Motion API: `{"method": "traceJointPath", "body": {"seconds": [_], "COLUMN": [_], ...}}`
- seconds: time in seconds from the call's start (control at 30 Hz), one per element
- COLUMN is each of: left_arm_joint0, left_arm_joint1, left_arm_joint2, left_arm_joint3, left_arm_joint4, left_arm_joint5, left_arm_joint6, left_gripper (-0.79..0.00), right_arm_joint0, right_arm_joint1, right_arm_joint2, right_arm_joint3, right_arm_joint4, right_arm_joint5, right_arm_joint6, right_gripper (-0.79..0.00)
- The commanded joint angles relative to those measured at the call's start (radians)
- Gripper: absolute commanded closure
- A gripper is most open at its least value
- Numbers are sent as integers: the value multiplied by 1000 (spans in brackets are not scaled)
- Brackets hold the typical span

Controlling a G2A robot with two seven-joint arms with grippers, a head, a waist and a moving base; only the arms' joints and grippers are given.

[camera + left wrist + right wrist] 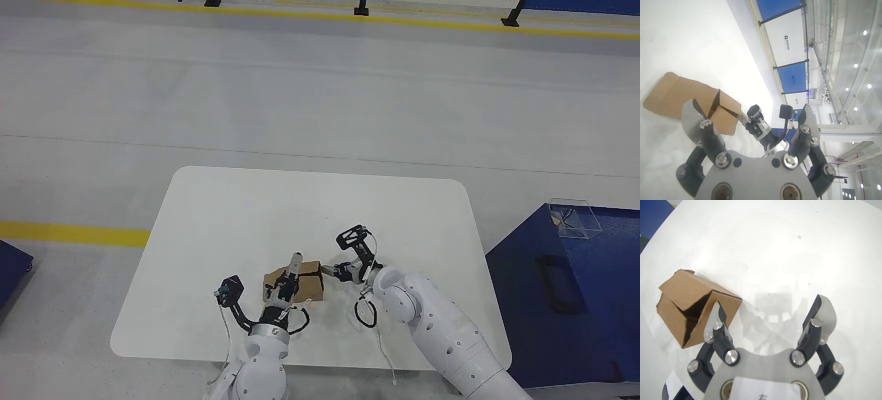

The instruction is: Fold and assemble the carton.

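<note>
Brown cardboard carton [295,282] sits near 6 o'clock on the white rounded table [300,200], end flaps gaping. Left gripper [748,104] is spread wide, one finger by its 6 o'clock face. Right gripper [768,300] is also spread, one finger against the 3 o'clock flap, probably bracing for the fold.

We have one white table [300,200] with rounded corners. Its top is plain and matte, with a few small dark specks [799,236] on it. Only one thing lies directly on it: a brown cardboard carton [296,282], in the near half and roughly centred left-to-right, well clear of the left and right edges. The carton rests flat on the tabletop. We see its end flaps [670,317] only partly folded in, with a dark gap between them.
</note>
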Motion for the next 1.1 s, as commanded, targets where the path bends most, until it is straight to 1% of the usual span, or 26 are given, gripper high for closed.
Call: {"method": "traceJointPath", "body": {"seconds": [0.0, 0.1, 0.17, 0.27, 0.37, 0.43, 0.5, 0.6, 0.67, 0.77, 0.9, 1.0, 1.07], "left_arm_joint0": [31, 66, 76, 66, 35, 11, -11, -28, -40, -61, -81, -94, -117], "left_arm_joint1": [3, 8, 13, 11, 5, -4, -9, -13, -17, -21, -27, -30, -31], "left_arm_joint2": [-13, -34, -51, -49, -50, -39, -37, -36, -35, -37, -40, -43, -44], "left_arm_joint3": [29, 69, 115, 186, 269, 323, 361, 404, 424, 462, 497, 523, 563], "left_arm_joint4": [-10, -87, -100, -154, -218, -271, -334, -322, -333, -306, -331, -336, -330], "left_arm_joint5": [-88, -239, -320, -411, -490, -510, -533, -563, -572, -574, -585, -619, -653], "left_arm_joint6": [12, -38, -60, -81, -67, -49, -66, -20, -8, 43, 52, 56, 39], "left_gripper": [-785, -785, -785, -785, -785, -785, -785, -785, -785, -785, -785, -785, -785], "right_arm_joint0": [0, 0, 0, 0, 0, 0, 0, 0, 0, 0, 0, 0, 0], "right_arm_joint1": [0, 0, 0, 0, 0, 0, 0, 0, 0, 0, 0, 0, 0], "right_arm_joint2": [0, 0, 0, 0, 0, 0, 0, 0, 0, 0, 0, 0, 0], "right_arm_joint3": [0, 0, 0, 0, 0, 0, 0, 0, 0, 0, 0, 0, 0], "right_arm_joint4": [0, 0, 0, 0, 0, 0, 0, 0, 0, 0, 0, 0, 0], "right_arm_joint5": [0, 0, 0, 0, 0, 0, 0, 0, 0, 0, 0, 0, 0], "right_arm_joint6": [0, 0, 0, 0, 0, 0, 0, 0, 0, 0, 0, 0, 0], "right_gripper": [-785, -785, -785, -785, -785, -785, -785, -785, -785, -785, -785, -785, -785]}}
